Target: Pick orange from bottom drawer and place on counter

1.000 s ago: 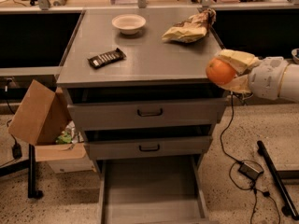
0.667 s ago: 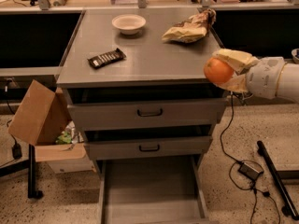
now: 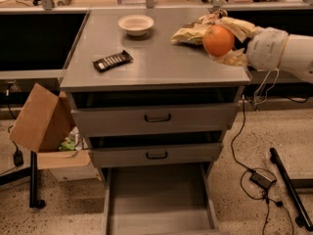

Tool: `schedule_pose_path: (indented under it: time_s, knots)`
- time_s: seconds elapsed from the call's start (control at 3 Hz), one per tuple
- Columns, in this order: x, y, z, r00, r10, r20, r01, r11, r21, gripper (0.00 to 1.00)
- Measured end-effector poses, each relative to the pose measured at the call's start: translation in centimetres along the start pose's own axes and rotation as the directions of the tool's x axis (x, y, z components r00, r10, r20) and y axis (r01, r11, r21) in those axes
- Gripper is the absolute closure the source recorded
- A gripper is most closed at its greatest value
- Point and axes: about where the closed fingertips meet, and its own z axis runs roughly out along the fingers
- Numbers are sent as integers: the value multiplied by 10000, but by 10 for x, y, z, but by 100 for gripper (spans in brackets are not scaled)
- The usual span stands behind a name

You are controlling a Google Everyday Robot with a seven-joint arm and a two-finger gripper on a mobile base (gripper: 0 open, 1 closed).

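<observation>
Single arm reaching in from the right over the cabinet. The tool [image 3: 231, 42] sits above the right end of the counter [image 3: 161, 70], its two pale fingers [image 3: 235, 26] closed onto the orange [image 3: 217, 39], one above the fruit and one below. The orange projects leftward from between the fingers, so most of its round face is exposed. It overlaps the right end of a crumpled tan bag [image 3: 190, 32] lying on the counter. The fruit is clear of the counter surface. Further left on the counter are a white bowl [image 3: 136, 24] and a dark wrapped bar [image 3: 113, 60], both well apart from the tool. Below, the bottom drawer [image 3: 156, 195] is pulled out with its flat floor showing. The two upper drawers [image 3: 157, 117] are shut. A cardboard box [image 3: 41, 116] leans at the cabinet's left side.
</observation>
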Motion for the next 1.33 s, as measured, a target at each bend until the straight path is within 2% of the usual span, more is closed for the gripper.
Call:
schedule_pose_path:
  time_s: [0.33, 0.67, 1.0, 1.33]
  knots:
    - [3, -47, 42, 9879, 941, 1233, -1038, 9918, 744, 100]
    - [2, -44, 43, 9865, 1048, 1259, -1136, 9914, 647, 100]
    - [-7, -31, 63, 9608, 2284, 1571, -2289, 9733, -151, 100]
    - [-18, -11, 96, 8970, 3959, 1964, -3727, 9165, -1455, 100]
